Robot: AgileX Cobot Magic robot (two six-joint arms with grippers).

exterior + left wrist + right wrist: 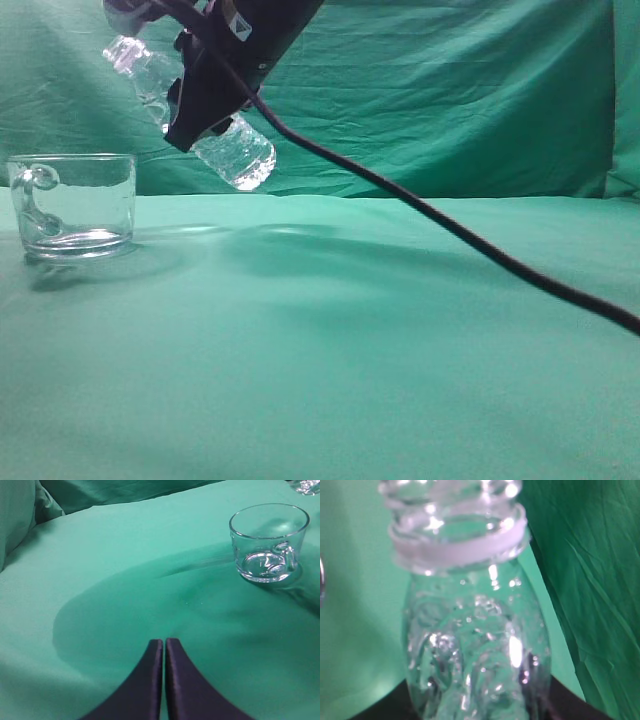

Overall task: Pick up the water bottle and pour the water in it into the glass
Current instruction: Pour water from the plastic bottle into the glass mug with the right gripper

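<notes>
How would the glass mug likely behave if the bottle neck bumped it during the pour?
The glass looks short, wide and thick-based, so it would probably slide on the green cloth rather than tip. It appears almost empty, so fairly light. The right gripper holds the water bottle above it.

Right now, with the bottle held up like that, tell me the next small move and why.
Probably carry the water bottle further left until its neck is over the glass, then tip it more. The right gripper holds it in the air, tilted with the neck upper left, and its mouth seems to lie just past the rim. The glass looks nearly empty.
</notes>
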